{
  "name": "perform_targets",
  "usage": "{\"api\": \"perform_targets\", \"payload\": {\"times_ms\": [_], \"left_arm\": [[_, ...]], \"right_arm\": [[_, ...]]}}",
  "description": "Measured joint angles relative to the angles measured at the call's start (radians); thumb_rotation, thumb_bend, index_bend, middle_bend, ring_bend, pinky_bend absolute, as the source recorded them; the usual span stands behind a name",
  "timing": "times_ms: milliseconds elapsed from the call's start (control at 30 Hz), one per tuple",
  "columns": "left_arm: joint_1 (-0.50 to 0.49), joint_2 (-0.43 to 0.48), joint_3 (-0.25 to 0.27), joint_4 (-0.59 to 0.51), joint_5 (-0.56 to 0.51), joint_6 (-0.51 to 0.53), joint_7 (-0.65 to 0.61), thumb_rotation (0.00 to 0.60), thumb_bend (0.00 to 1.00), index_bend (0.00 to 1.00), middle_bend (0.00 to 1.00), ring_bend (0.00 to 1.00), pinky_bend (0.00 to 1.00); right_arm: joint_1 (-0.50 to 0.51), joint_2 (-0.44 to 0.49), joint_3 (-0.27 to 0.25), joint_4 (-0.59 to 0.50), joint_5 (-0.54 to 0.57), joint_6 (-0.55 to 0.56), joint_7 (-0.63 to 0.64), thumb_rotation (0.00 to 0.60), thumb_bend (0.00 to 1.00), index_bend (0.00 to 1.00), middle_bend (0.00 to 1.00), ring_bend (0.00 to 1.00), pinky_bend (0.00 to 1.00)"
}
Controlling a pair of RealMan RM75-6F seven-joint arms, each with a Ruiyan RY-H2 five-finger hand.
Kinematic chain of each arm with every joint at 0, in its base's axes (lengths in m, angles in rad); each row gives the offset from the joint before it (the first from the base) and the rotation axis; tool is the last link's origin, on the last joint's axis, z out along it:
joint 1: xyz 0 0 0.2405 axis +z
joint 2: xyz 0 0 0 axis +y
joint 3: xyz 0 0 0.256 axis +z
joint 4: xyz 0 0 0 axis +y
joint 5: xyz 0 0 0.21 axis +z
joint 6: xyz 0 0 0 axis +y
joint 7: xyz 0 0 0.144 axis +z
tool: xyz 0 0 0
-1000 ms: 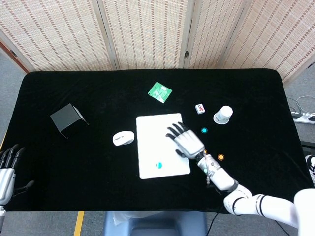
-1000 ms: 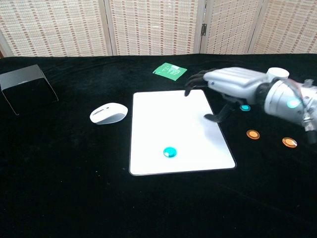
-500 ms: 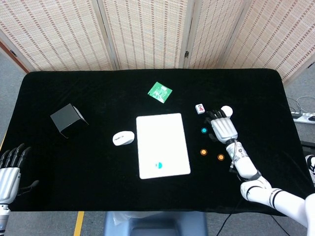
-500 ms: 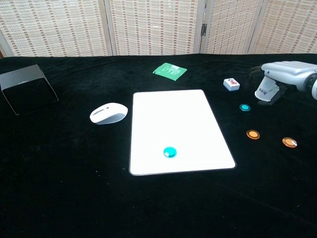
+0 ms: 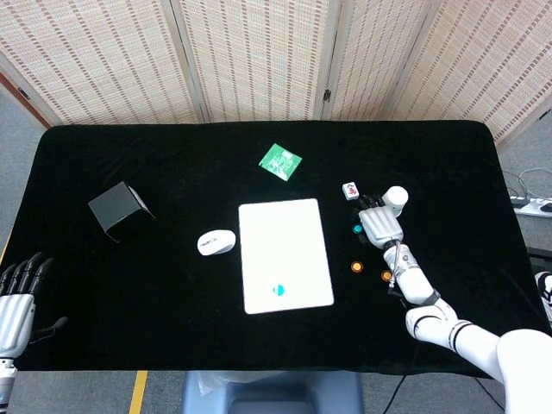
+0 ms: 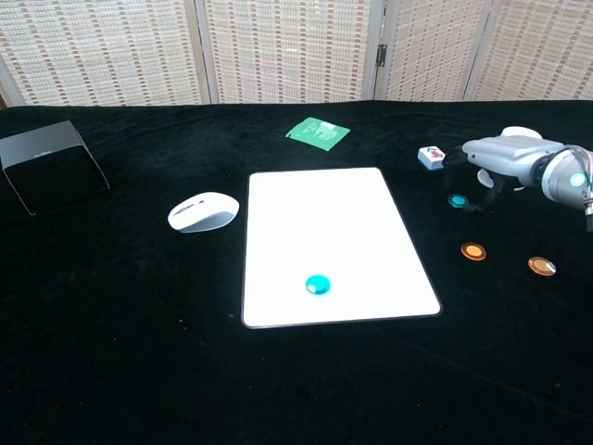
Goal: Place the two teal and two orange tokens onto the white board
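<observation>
One teal token already low on the white board in the head view, right hand right of centre over the second teal token, presumably to pick it, a fingertip down beside it; in the chest view, orange tokens lower right, awaiting pickup.

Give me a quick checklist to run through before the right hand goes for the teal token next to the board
1. Right hand above the loose teal token: ok, it is just right of and over it.
2. Hand free to grasp: ok, it holds nothing.
3. Token clear of neighbours: ok, the mahjong tile and the nearer orange token lie apart from it.
4. Landing room on the white board: ok, only one teal token sits on it, near the front edge.
5. Fingertip contact with the token: cannot tell, a fingertip is down at its right edge but is dark against the black cloth.
6. Left hand out of the way: ok, over the table's front left corner.
</observation>
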Motion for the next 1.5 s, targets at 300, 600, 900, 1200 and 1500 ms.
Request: {"api": "perform_targets", "payload": {"times_ms": [300, 600, 900, 1200, 1500], "left_arm": [[0.000, 0.001, 0.002, -0.001, -0.005, -0.005, 0.002, 0.600, 0.20, 0.06, 0.00, 0.01, 0.00], [-0.001, 0.003, 0.000, -0.006, -0.007, -0.005, 0.007, 0.600, 0.20, 0.06, 0.00, 0.01, 0.00], [-0.002, 0.006, 0.000, -0.010, -0.004, -0.002, 0.007, 0.600, 0.20, 0.06, 0.00, 0.01, 0.00], [0.001, 0.012, 0.001, -0.018, 0.001, 0.005, 0.004, 0.600, 0.20, 0.06, 0.00, 0.01, 0.00], [0.008, 0.017, 0.005, -0.022, 0.003, 0.012, -0.003, 0.600, 0.20, 0.06, 0.00, 0.01, 0.00]], "right_arm": [[0.016, -0.030, 0.000, 0.059, 0.005, -0.026, 0.004, 0.600, 0.41, 0.40, 0.16, 0.02, 0.00], [0.019, -0.047, -0.003, 0.088, -0.010, -0.031, 0.029, 0.600, 0.41, 0.46, 0.18, 0.03, 0.00], [0.012, -0.022, -0.002, 0.058, -0.040, 0.004, 0.052, 0.600, 0.41, 0.49, 0.20, 0.03, 0.00], [0.003, 0.061, -0.018, -0.144, -0.122, 0.074, 0.056, 0.600, 0.41, 0.50, 0.21, 0.04, 0.00], [0.015, 0.120, -0.091, -0.433, -0.287, 0.116, 0.021, 0.600, 0.41, 0.50, 0.21, 0.04, 0.00]]}}
